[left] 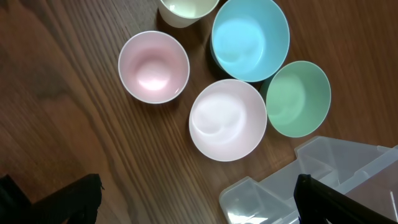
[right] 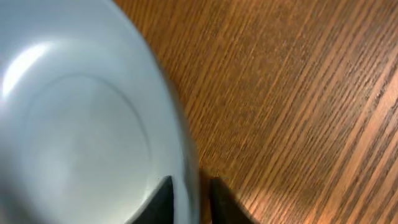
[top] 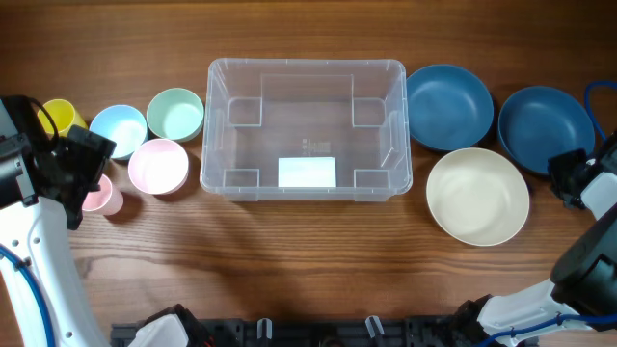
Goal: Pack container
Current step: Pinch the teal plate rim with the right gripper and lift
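Note:
The clear container point(top: 214, 125) stands empty at the table's middle, with a white label point(top: 307, 172) on its bottom; its corner shows in the left wrist view point(left: 261, 199). My left gripper point(top: 82, 169) is open and empty, held above the wood point(left: 199, 186) near a group of small bowls. My right gripper point(top: 571, 178) is at the near rim of the far-right dark blue bowl point(top: 546, 125). Its two fingers point(right: 189, 193) sit closely on either side of that bowl's rim point(right: 74, 124).
Left of the container are a yellow cup point(top: 58, 116), a light blue bowl point(top: 118, 128), a green bowl point(top: 175, 114), a pink bowl point(top: 158, 165) and a pink cup point(top: 101, 198). To its right are another dark blue bowl point(top: 449, 104) and a cream bowl point(top: 477, 196).

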`<state>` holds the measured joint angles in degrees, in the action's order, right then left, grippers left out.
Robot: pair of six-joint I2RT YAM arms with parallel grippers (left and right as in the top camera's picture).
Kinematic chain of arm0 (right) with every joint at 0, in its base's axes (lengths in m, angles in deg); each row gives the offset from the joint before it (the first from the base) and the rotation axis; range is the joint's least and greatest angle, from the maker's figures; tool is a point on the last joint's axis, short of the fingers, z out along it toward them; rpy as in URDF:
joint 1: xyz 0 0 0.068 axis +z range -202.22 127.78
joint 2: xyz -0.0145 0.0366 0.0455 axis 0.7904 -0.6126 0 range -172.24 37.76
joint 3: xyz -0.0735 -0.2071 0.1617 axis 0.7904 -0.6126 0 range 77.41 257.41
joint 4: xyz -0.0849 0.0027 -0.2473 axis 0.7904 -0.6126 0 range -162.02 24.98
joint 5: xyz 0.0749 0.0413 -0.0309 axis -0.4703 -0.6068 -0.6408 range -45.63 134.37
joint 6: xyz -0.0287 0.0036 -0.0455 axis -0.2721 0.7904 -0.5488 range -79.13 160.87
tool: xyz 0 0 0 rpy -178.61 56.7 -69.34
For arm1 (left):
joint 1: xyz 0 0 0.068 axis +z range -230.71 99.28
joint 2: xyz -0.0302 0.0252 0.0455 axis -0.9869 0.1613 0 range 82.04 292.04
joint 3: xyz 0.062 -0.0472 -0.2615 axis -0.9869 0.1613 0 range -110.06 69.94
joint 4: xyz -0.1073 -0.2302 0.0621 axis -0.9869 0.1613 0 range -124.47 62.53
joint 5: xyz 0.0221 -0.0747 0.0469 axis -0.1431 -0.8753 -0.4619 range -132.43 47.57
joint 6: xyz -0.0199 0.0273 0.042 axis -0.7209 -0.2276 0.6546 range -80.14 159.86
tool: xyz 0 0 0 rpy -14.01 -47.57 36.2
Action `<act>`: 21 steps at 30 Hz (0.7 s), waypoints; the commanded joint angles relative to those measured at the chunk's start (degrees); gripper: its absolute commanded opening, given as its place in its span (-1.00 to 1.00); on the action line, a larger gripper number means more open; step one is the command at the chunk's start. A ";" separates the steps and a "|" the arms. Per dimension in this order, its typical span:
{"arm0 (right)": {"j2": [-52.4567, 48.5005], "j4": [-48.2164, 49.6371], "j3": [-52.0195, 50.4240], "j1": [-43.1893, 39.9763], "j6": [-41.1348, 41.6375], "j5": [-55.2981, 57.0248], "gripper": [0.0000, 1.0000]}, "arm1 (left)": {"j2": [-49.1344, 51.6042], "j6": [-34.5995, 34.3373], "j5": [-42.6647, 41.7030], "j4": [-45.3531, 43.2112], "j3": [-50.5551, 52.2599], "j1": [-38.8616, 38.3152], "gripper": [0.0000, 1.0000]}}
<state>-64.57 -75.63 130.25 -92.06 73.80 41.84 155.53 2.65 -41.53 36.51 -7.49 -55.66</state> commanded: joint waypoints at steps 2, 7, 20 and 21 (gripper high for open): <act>2.49 -0.15 1.73 0.13 0.02 1.01 -0.91 | -0.96 -0.79 -0.44 0.04 -0.90 0.31 0.99; 3.23 -0.55 1.75 0.13 0.02 1.01 -0.92 | -0.96 -0.79 -0.44 0.04 -0.90 0.31 1.00; 18.99 -8.83 10.10 1.11 -5.09 0.13 -0.91 | -0.96 -0.76 -0.44 0.04 -0.90 0.31 1.00; 21.11 -8.96 10.93 1.77 -6.75 -1.77 -0.91 | -0.96 -0.76 -0.44 0.04 -0.90 0.31 1.00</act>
<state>-52.30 -84.11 136.04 -91.92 71.00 42.70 155.53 2.65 -41.53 36.54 -7.49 -55.68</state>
